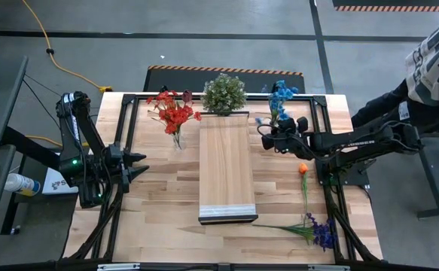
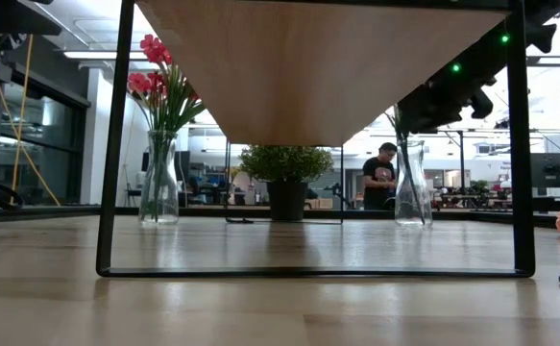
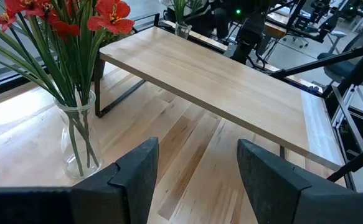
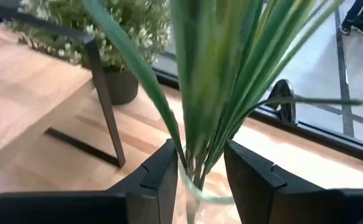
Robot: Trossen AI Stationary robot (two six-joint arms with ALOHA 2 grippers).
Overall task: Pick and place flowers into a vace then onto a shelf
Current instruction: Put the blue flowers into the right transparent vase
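Blue flowers (image 1: 281,94) stand with their green stems (image 4: 200,93) in a clear vase (image 2: 412,187) at the table's far right. My right gripper (image 4: 201,155) is open, one finger on each side of those stems just above the vase's mouth (image 4: 209,196). Red flowers (image 1: 174,113) stand in a second vase (image 3: 78,140) at the far left. An orange flower (image 1: 303,177) and a purple flower (image 1: 321,229) lie flat on the table. The shelf (image 1: 227,162) stands mid-table. My left gripper (image 1: 142,162) waits open at the left, holding nothing. My right gripper has its fingers (image 4: 165,171) level beside the blue flowers' stems (image 4: 197,158), across them, just above the vase's rim. There is a narrow gap on each side. I cannot tell whether a finger touches a leaf. The stems stand upright in the vase.
A bushy potted plant (image 1: 224,92) stands at the shelf's far end. The shelf's black metal legs (image 2: 116,144) rise from the table. A person (image 1: 437,60) is beyond the table's right edge. Bare wood lies between the shelf and my left gripper.
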